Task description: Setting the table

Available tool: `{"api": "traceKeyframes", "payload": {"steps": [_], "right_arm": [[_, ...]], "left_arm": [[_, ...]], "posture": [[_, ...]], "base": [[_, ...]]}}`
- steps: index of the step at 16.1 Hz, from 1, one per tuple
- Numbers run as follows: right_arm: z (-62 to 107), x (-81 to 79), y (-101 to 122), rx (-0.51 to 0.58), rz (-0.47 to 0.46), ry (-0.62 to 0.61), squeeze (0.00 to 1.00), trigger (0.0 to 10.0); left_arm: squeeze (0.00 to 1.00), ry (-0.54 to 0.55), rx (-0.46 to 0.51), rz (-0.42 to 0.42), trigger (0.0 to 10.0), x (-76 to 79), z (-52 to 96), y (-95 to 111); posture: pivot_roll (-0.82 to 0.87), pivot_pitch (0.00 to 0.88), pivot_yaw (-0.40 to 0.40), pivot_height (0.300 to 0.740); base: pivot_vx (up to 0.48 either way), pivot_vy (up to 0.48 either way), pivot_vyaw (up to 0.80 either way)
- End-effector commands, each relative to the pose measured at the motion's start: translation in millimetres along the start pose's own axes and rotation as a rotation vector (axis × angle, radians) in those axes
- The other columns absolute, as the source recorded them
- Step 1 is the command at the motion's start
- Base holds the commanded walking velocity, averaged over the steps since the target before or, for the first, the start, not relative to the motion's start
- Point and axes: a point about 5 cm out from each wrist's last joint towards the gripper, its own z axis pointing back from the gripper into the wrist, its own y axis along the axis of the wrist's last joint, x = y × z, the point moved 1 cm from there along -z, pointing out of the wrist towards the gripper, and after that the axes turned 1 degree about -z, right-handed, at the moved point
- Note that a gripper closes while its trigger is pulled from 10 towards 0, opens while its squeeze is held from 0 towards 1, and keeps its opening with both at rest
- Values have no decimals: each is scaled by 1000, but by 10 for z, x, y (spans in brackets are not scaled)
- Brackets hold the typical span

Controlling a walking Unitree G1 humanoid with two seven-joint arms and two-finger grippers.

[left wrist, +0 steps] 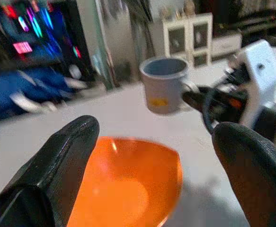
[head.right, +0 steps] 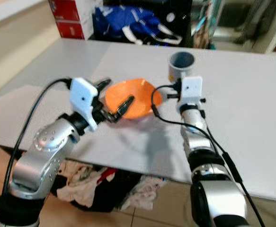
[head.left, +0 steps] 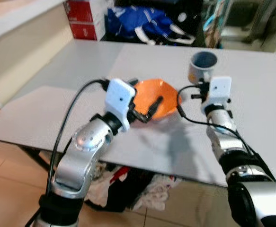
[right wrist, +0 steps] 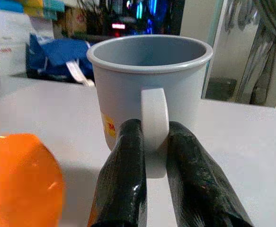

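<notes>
An orange bowl (head.left: pixel 155 98) sits on the white table (head.left: pixel 261 90), near its middle. My left gripper (head.left: pixel 145 97) hovers over the bowl's near left side, open, its black fingers (left wrist: pixel 57 161) spread apart. A grey mug (head.left: pixel 203 66) with a yellow label is held up in the air, beyond and right of the bowl. My right gripper (right wrist: pixel 149 156) is shut on the mug's handle (right wrist: pixel 154 123), with one black finger on each side of it.
Red boxes (head.left: pixel 84 19) and a blue bag (head.left: pixel 142 23) stand beyond the table's far edge. A pile of clothes (head.left: pixel 128 187) lies on the floor under the near edge. Bare tabletop stretches to the left and to the far right.
</notes>
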Motion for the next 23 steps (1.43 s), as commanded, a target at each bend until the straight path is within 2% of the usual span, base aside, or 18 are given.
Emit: {"api": "traceKeyframes", "payload": {"steps": [1,3,4,7,11,15,21,23], "right_arm": [[-27,-2,57,28,11,-5,0,0],[-15,28,22,19,23,-19,0,0],[-9,45,7,15,22,-27,0,0],[16,94,-41,5,37,-51,0,0],[13,89,-107,-46,31,-35,0,0],[14,59,-173,-98,53,-34,0,0],[57,115,-280,-150,82,-57,0,0],[69,121,-315,-174,66,-68,0,0]], "left_arm": [[0,-94,5,15,10000,79,-44,151],[0,-191,9,26,10000,130,-86,311],[0,-211,15,64,10000,120,-106,381],[0,-224,15,74,10000,92,-143,457],[0,-283,-14,191,10000,127,-204,574],[0,-332,-84,271,10000,130,-224,497],[0,-324,-116,300,10000,104,-168,496],[0,-341,-113,305,10000,127,-144,533]], "posture": [[118,0,59,740],[114,0,71,740],[112,0,77,740],[101,0,84,740],[116,0,72,740],[132,0,85,740],[152,8,88,740],[160,14,92,740]], "base": [[0,0,0],[0,0,0],[0,0,0],[0,0,0],[0,0,0],[0,0,0],[0,0,0],[0,0,0]]}}
